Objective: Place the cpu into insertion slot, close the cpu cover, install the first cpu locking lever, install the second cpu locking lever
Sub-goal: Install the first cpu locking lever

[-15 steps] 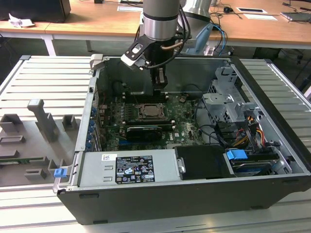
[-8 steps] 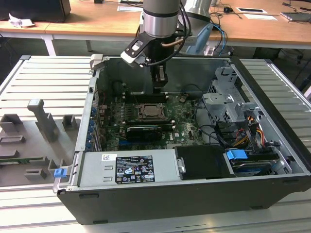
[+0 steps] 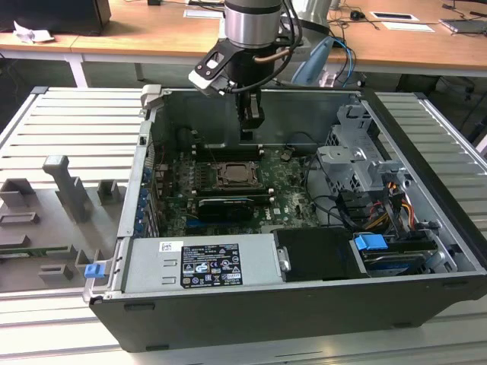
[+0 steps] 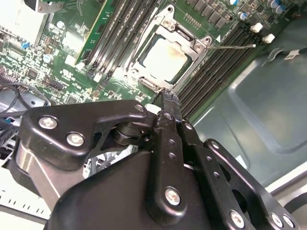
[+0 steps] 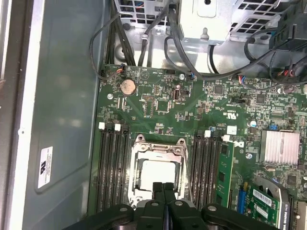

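Observation:
The cpu (image 4: 165, 58) lies flat in the insertion slot (image 3: 238, 176), its pale metal face (image 5: 156, 175) showing through the cutout of the cpu cover (image 4: 192, 48). That silver frame (image 5: 156, 147) lies down around the chip. A thin metal lever (image 4: 235, 46) sticks out from one socket corner over the memory strips. My gripper (image 3: 249, 125) hangs above the far edge of the socket. Its black fingers (image 5: 163, 189) are pressed together, shut on nothing, with their tips (image 4: 168, 96) in the air well above the socket.
Long black memory strips (image 5: 112, 167) flank the socket on both sides. A grey drive cage (image 3: 358, 156) with cables fills the exterior view's right, and a power supply (image 3: 202, 258) sits at the front. The case walls (image 3: 152, 114) surround the board.

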Tool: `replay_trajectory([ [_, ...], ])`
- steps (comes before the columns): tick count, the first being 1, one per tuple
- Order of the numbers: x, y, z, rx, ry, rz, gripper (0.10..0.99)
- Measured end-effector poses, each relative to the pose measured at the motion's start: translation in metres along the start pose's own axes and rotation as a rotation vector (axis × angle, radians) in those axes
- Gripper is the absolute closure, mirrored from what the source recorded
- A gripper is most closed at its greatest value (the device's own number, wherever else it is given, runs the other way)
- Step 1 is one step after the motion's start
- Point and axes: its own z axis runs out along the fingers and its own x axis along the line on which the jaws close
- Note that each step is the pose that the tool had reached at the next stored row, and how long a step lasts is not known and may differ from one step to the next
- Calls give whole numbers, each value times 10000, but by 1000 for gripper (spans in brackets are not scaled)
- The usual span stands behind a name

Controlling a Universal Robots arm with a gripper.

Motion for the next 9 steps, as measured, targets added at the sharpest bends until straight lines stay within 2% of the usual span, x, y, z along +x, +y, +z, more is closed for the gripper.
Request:
replay_trajectory([
  [5, 1, 3, -85, 0, 0, 0, 980],
  [9, 1, 3, -85, 1, 6, -193, 980],
])
